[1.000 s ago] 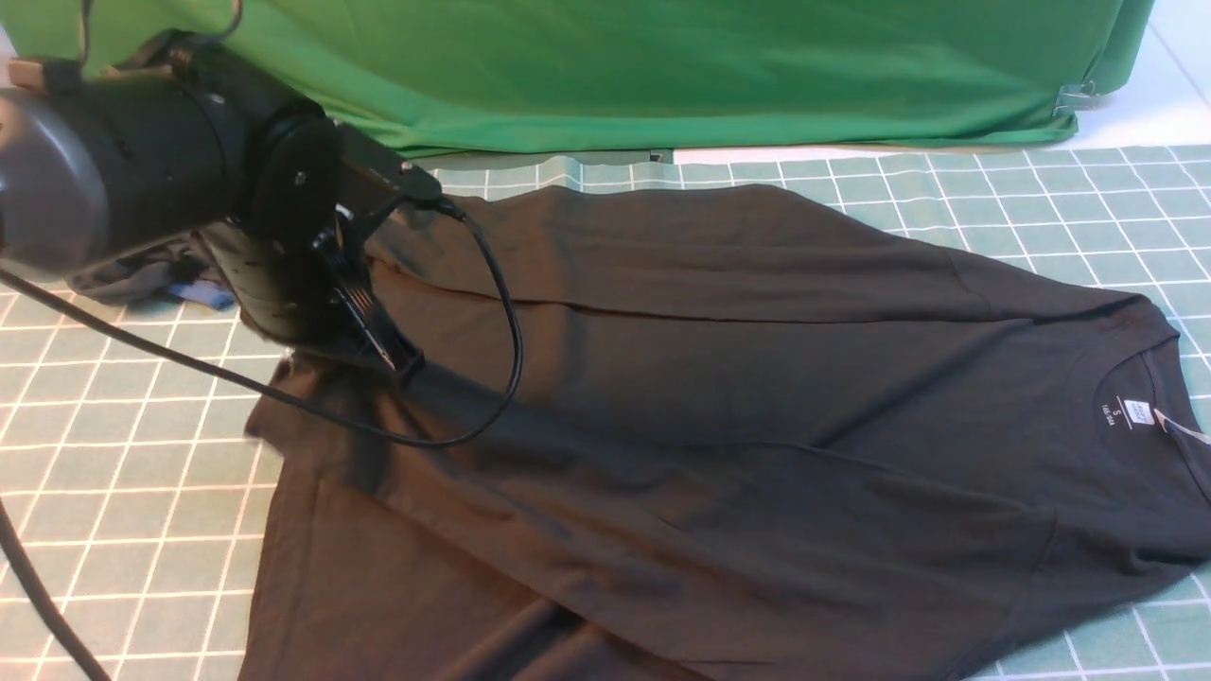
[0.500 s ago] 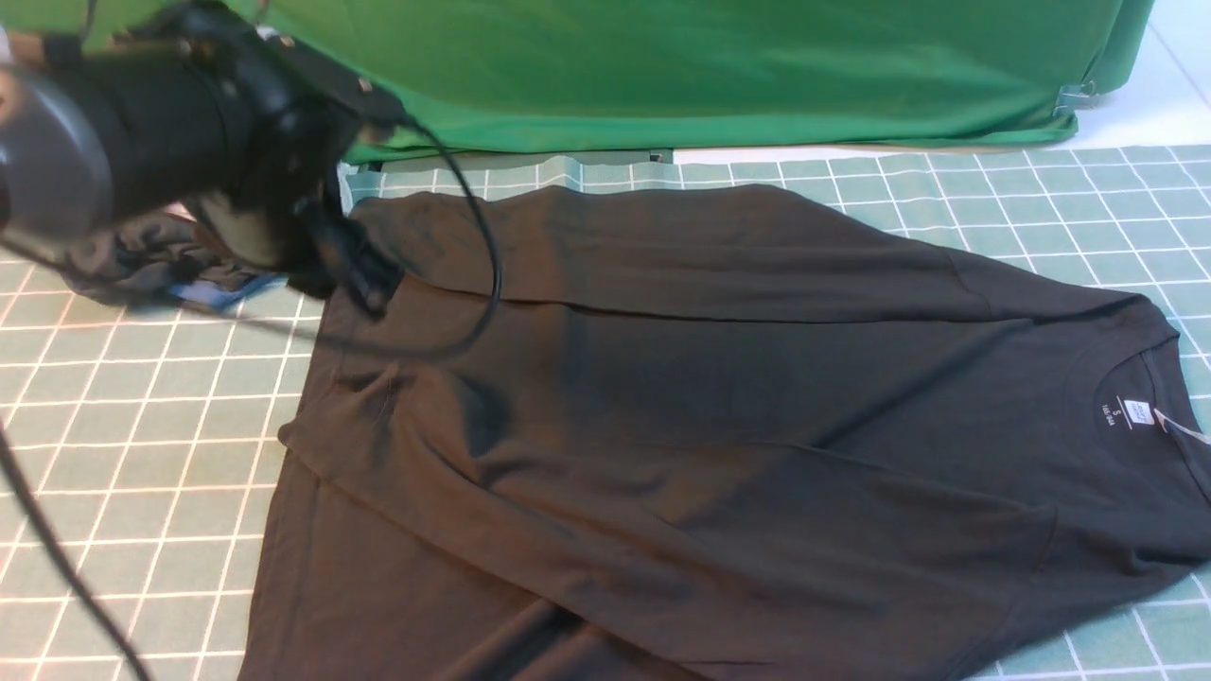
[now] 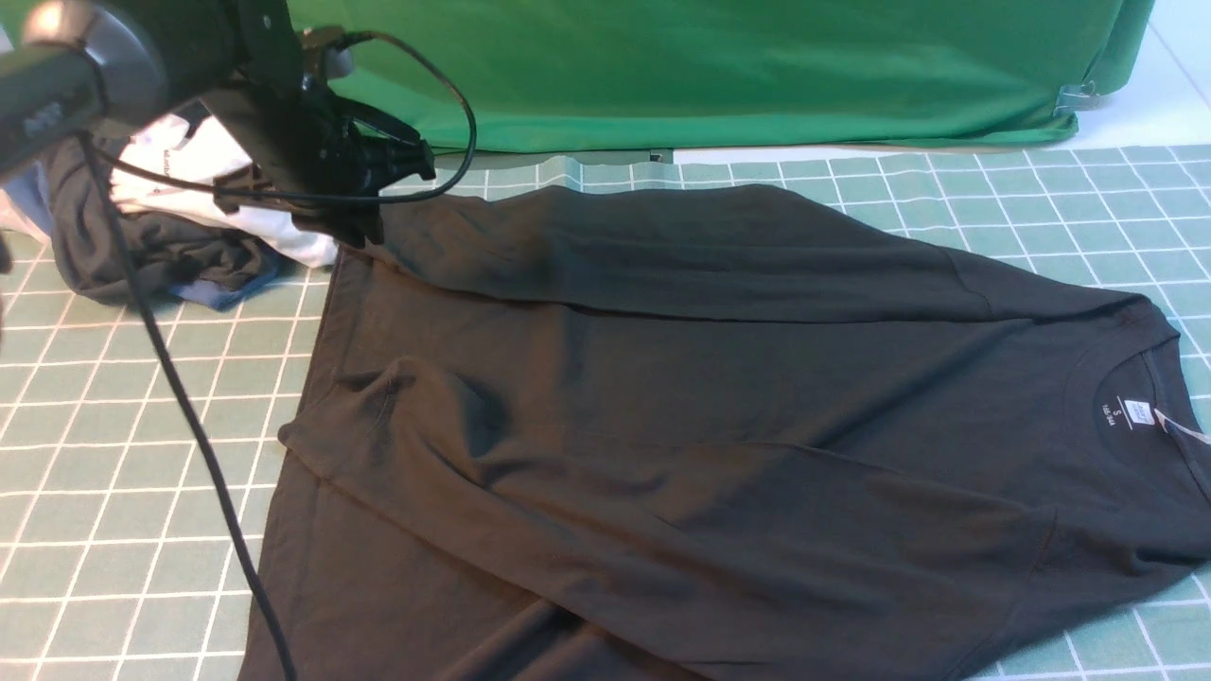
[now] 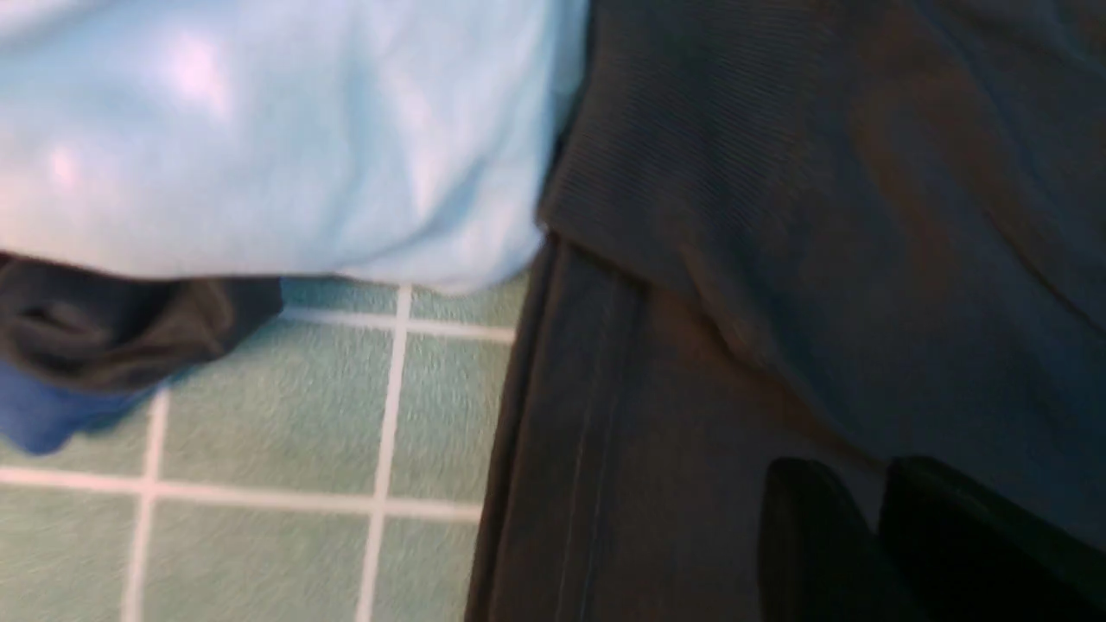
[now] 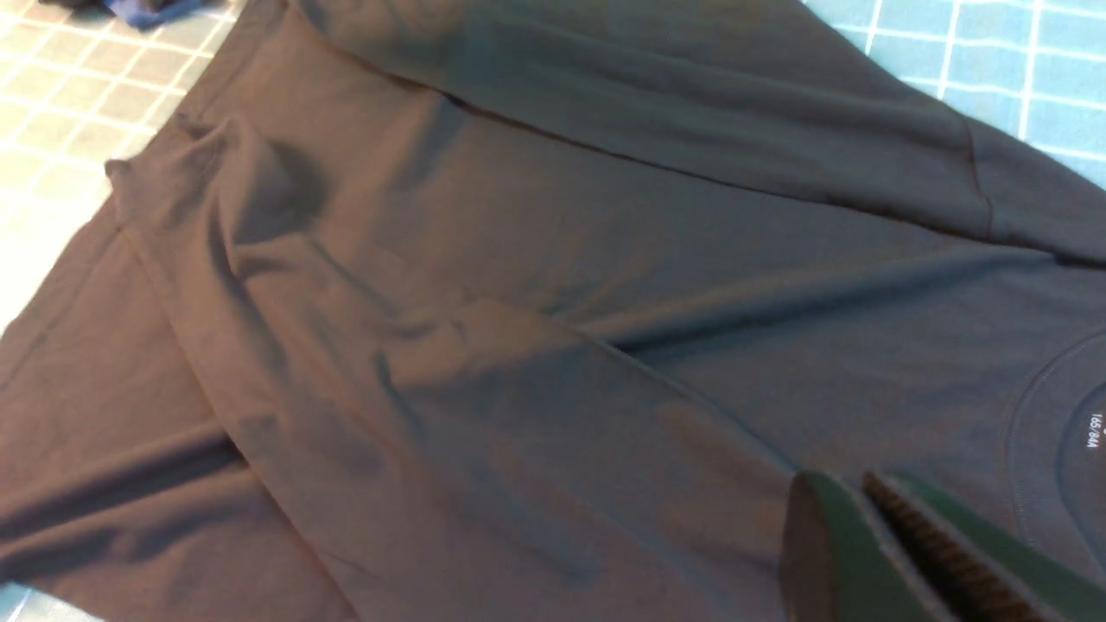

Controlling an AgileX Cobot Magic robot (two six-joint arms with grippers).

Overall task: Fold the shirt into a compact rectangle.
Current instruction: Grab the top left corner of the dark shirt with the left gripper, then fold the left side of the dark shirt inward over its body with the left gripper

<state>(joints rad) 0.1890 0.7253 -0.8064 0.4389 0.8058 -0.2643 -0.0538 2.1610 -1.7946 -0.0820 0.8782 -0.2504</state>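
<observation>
The black shirt (image 3: 719, 378) lies spread on the mat, its collar and white neck label (image 3: 1138, 412) to the right. Its far and near long sides are folded in towards the middle. My left gripper (image 3: 367, 227) hovers at the shirt's far left corner. In the left wrist view the shirt's hem (image 4: 553, 415) sits beside the left gripper (image 4: 873, 484), whose jaws stand slightly apart with nothing between them. My right gripper (image 5: 851, 488) is outside the front view. Its wrist view shows it shut and empty above the shirt (image 5: 518, 259), near the collar.
A white garment (image 3: 189, 161) lies on a dark grey and blue bundle (image 3: 161, 255) at the far left, touching the shirt's corner. A green cloth (image 3: 710, 66) hangs along the back. The left arm's cable (image 3: 189, 426) trails over the gridded mat (image 3: 114, 473).
My left gripper let go of the shirt's near-left fold, which now lies rumpled. It moved back to the far left corner, uncovering the white garment.
</observation>
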